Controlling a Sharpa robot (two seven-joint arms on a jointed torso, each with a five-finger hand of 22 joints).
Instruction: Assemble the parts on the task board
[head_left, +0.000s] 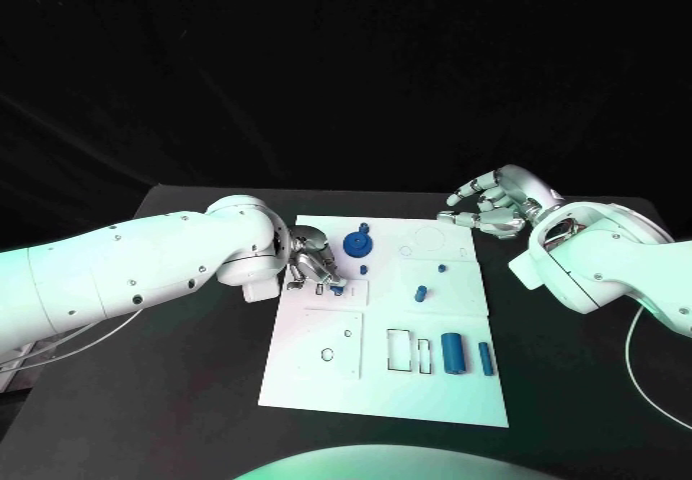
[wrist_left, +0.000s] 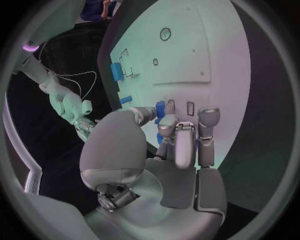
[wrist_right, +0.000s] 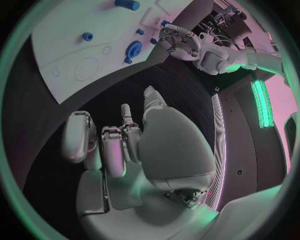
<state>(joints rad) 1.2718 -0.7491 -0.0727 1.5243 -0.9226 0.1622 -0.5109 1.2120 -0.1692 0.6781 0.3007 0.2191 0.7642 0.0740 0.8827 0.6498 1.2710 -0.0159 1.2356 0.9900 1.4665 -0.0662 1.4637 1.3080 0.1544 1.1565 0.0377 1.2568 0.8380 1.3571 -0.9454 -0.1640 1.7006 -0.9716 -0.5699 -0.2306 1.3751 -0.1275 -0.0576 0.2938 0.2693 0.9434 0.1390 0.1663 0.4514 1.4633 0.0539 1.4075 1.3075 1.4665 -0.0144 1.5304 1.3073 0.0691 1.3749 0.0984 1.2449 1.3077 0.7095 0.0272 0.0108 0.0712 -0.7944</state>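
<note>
The white task board lies mid-table. My left hand hangs over its upper left part and pinches a small blue part between thumb and fingertips, right at the small rectangular slots; the left wrist view shows that part by the thumb tip. A blue gear-shaped part lies just beyond that hand. A blue peg stands mid-board. Two blue cylinders lie at the lower right. My right hand hovers off the board's far right corner, fingers apart and holding nothing.
Outlined recesses sit beside the cylinders, and a round hole is at the board's lower left. Two tiny blue pieces lie on the upper board. Black table surrounds the board. A white cable trails at the right.
</note>
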